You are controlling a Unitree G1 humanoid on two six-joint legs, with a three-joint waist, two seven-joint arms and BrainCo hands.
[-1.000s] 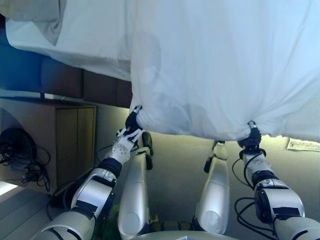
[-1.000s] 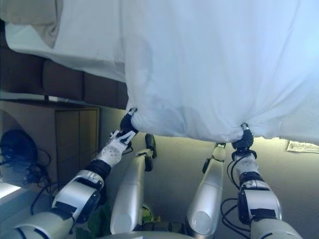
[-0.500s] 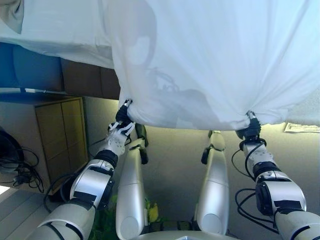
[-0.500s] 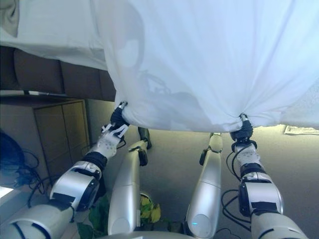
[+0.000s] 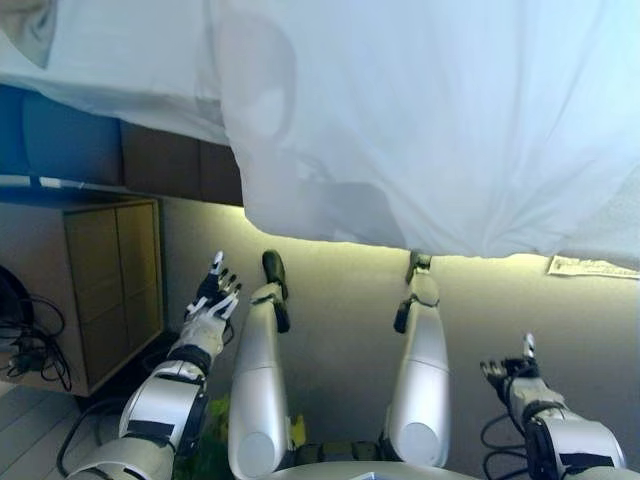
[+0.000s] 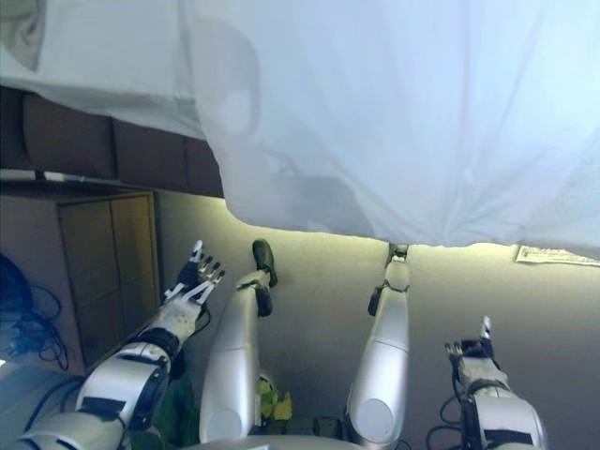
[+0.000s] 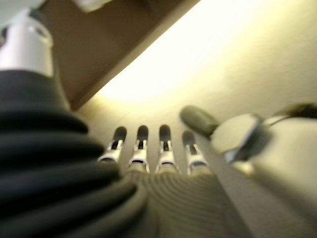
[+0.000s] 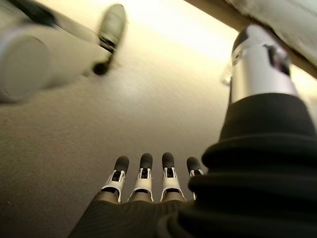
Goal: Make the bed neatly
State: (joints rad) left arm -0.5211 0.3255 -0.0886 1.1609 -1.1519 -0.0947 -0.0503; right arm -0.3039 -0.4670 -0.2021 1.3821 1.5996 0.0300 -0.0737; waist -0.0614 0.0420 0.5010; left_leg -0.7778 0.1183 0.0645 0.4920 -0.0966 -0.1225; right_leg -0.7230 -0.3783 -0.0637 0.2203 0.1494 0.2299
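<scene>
Both hands have just let go of the sheet: half a second ago each was bunched on its lower edge, and now the left hand (image 5: 211,296) hangs below the bed with its fingers spread and straight, holding nothing, while the right hand (image 5: 511,372) has moved back from the bed, its fingers likewise straight and empty, as its own wrist view confirms. Outward from them, the white sheet (image 5: 430,120) is free of both hands and drapes over the near edge of the bed, its hem falling in a fairly even line above the floor (image 5: 340,290), with faint creases where the right hand held it. A wooden cabinet (image 5: 110,280) stands at the bed's left corner. The release suggests the pull is finished; smoothing what wrinkles remain looks like the remaining work.
</scene>
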